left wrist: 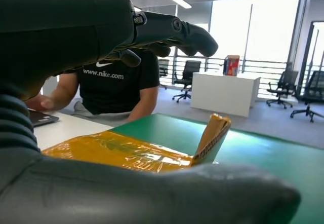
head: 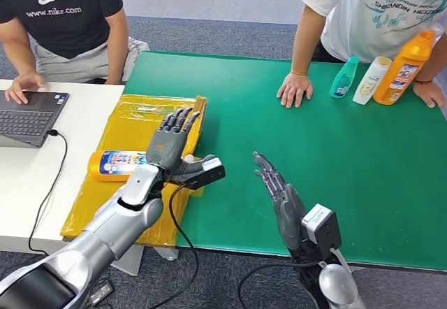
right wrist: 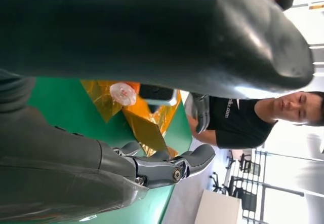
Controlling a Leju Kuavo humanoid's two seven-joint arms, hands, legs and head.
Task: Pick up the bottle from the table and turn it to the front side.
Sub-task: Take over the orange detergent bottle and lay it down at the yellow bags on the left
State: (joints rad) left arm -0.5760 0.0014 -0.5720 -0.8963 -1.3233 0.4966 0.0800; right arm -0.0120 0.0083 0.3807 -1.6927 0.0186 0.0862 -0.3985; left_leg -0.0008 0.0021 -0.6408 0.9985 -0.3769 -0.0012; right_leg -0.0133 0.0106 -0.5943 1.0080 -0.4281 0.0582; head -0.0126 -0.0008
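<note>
The green tabletop carried the work, with a white desk abutting it on the robot's left. A flat piece of cardboard wrapped in yellow tape lay across the join of the two, apparently as a staging mat for the item.

The bottle, orange with a blue-and-white label, lay on its side on that cardboard, label partly upward. Whether this face was the front could not be settled from the views; the position would suit either a bottle awaiting pickup or one already turned and set down.

The left hand hovered directly over the bottle's inner end, fingers extended and apart, holding nothing; its placement suggested a grasp being approached or just released. The right hand stood near the tabletop's front edge, well apart from the bottle, fingers likewise spread and empty, seemingly parked clear of the work.

Three further bottles, teal, white and orange, stood grouped at the far right beside a person's resting hand. A second person worked at a laptop on the desk.
</note>
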